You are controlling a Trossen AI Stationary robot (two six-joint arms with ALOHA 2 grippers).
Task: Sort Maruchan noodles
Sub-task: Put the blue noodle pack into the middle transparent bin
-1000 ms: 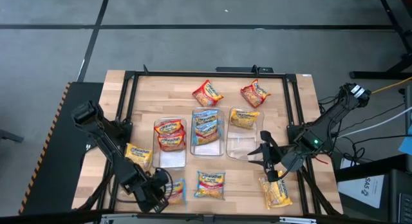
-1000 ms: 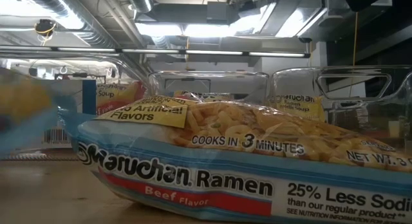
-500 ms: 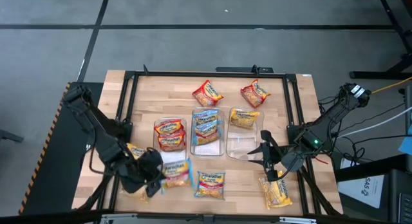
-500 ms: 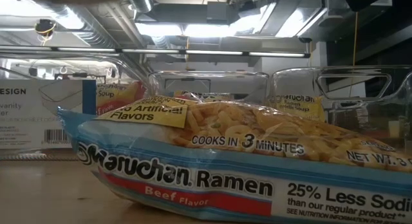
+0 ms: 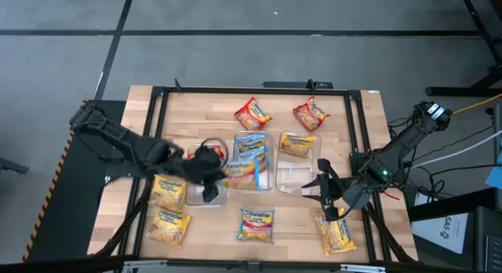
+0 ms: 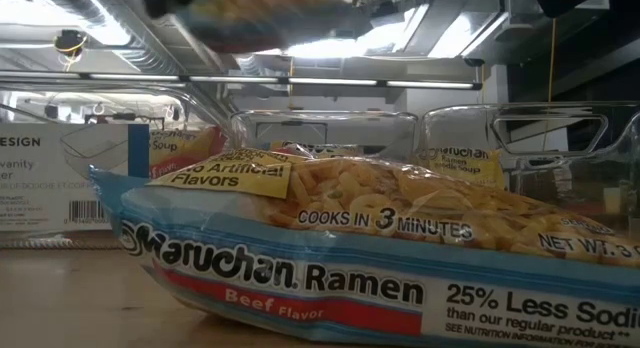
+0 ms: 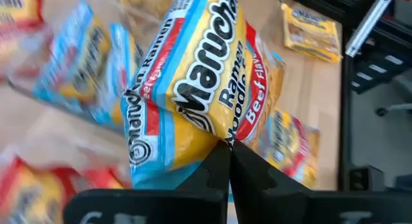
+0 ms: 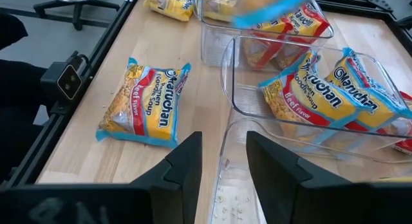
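Note:
My left gripper is shut on a blue-edged Maruchan packet, held in the air over the left and middle clear bins. The packet fills the left wrist view and blurs at the low view's top. The left bin holds red packets, the middle one blue packets, and the right one a yellow packet. My right gripper is open at the right bin's near right corner. Its fingers are well above the bin's rim, with no touch showing. My left gripper pinches the blue-edged packet between its two shut fingers at one edge, the fingertips meeting on the crinkled wrapper. The rest of the packet stands out beyond the fingers, tilted. It is lifted clear of the table and the bins.
Loose packets lie on the wood: two red ones at the far side, two yellow ones near left, a blue one near the middle and a yellow one near right. A black frame rims the table.
My left gripper has carried the packet up from the table's near left corner toward the far edge and the right. It now hangs over the bins, and the wrist has rolled on the way. A yellow packet shows where the arm was.

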